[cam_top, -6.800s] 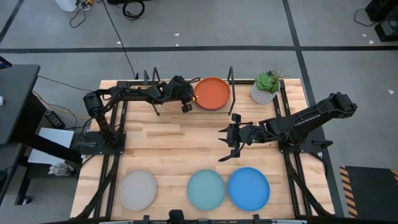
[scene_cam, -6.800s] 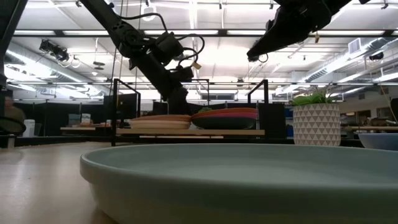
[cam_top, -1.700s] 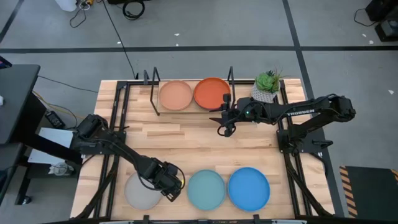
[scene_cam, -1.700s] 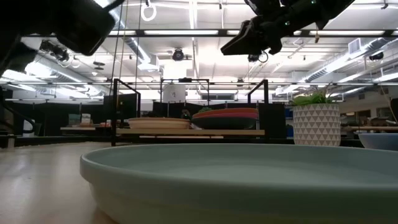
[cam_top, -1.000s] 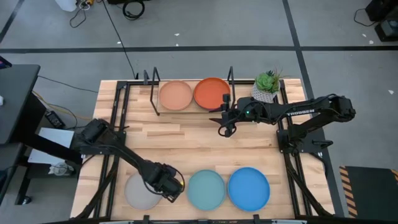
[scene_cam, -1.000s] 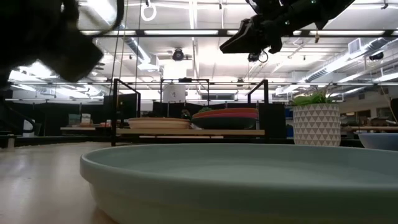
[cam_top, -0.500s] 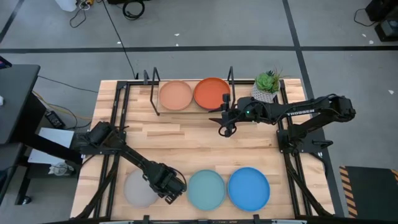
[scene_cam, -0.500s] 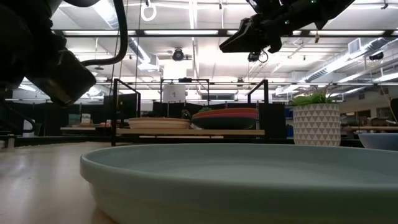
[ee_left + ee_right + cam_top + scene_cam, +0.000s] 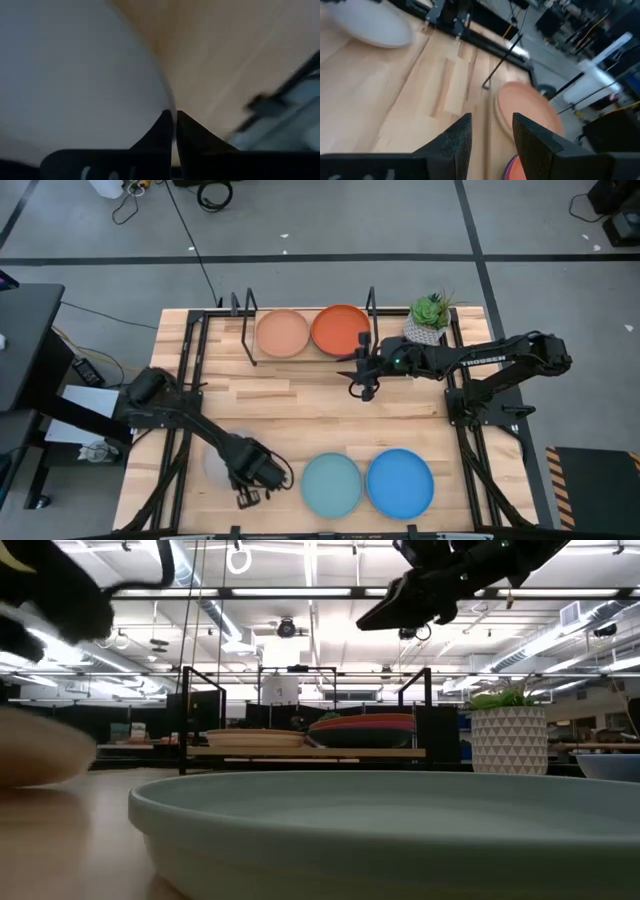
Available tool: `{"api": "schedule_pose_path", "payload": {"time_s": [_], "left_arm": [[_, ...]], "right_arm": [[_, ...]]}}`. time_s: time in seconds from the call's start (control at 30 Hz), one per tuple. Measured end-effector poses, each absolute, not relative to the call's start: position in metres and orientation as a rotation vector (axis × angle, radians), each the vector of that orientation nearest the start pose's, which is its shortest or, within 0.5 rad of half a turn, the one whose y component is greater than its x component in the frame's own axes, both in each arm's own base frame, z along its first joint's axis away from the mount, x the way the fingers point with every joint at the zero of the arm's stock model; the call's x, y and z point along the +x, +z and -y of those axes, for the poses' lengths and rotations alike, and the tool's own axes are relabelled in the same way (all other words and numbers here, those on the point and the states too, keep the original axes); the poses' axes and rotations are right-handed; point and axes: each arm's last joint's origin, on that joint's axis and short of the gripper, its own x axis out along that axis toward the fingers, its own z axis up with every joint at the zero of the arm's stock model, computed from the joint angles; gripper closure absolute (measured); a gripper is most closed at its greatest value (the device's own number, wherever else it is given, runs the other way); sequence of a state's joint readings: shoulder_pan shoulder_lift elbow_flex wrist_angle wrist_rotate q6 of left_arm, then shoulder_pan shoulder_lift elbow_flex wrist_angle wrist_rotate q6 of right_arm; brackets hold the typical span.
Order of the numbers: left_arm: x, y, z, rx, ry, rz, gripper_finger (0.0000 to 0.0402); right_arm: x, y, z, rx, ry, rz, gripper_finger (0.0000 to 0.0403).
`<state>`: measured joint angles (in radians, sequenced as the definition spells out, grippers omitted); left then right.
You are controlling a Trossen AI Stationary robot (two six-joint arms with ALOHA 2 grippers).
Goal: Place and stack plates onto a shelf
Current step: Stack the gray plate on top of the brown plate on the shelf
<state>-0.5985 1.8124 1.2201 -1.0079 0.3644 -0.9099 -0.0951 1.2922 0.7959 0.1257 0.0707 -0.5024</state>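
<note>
The grey plate (image 9: 213, 462) is at the table's near left, with my left gripper (image 9: 248, 485) shut on it; the left wrist view shows it as a pale disc (image 9: 75, 75). In the low view it is blurred and raised at the left (image 9: 35, 748). The shelf (image 9: 310, 358) at the far edge carries a salmon plate (image 9: 283, 333) and an orange plate (image 9: 340, 330) on top of its stacks. A light turquoise plate (image 9: 331, 485) and a blue plate (image 9: 400, 483) lie flat near the front edge. My right gripper (image 9: 362, 383) hangs open above the table in front of the shelf. My left gripper pinches the grey plate's rim (image 9: 167, 97) between its two fingers (image 9: 161, 125), on the side toward the table's front edge. The fingers come from above, slanting steeply down. The plate is tilted with the held side raised; whether its far side still touches the table cannot be told.
A potted plant (image 9: 427, 320) in a white pot stands at the far right beside the shelf. Black wire uprights (image 9: 371, 305) rise at the shelf's ends. Bare wood (image 9: 290, 415) lies between the shelf and the near row of plates.
My left gripper has shut on the grey plate's rim, rolled its wrist and come down a little. The plate has tipped up from lying flat and now shows raised at the left of the low view. My right arm has moved toward the shelf and risen a little.
</note>
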Motion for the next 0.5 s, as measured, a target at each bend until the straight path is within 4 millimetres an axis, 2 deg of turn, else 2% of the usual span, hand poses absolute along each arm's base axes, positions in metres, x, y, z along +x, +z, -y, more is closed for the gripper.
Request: {"api": "schedule_pose_path", "payload": {"time_s": [0.23,0.33,0.5], "left_arm": [[0.241,0.21,0.149,0.047,0.092,-1.699,0.0388],[0.247,0.218,0.136,0.209,0.046,-1.609,0.0388],[0.259,0.222,0.109,0.395,-0.035,-1.572,0.0388]], "right_arm": [[0.275,0.246,0.02,-0.346,-0.027,-0.526,0.0255],[0.274,0.243,0.013,-0.297,-0.011,-0.559,0.0255],[0.273,0.242,0.0,-0.263,-0.007,-0.568,0.0255]]}}
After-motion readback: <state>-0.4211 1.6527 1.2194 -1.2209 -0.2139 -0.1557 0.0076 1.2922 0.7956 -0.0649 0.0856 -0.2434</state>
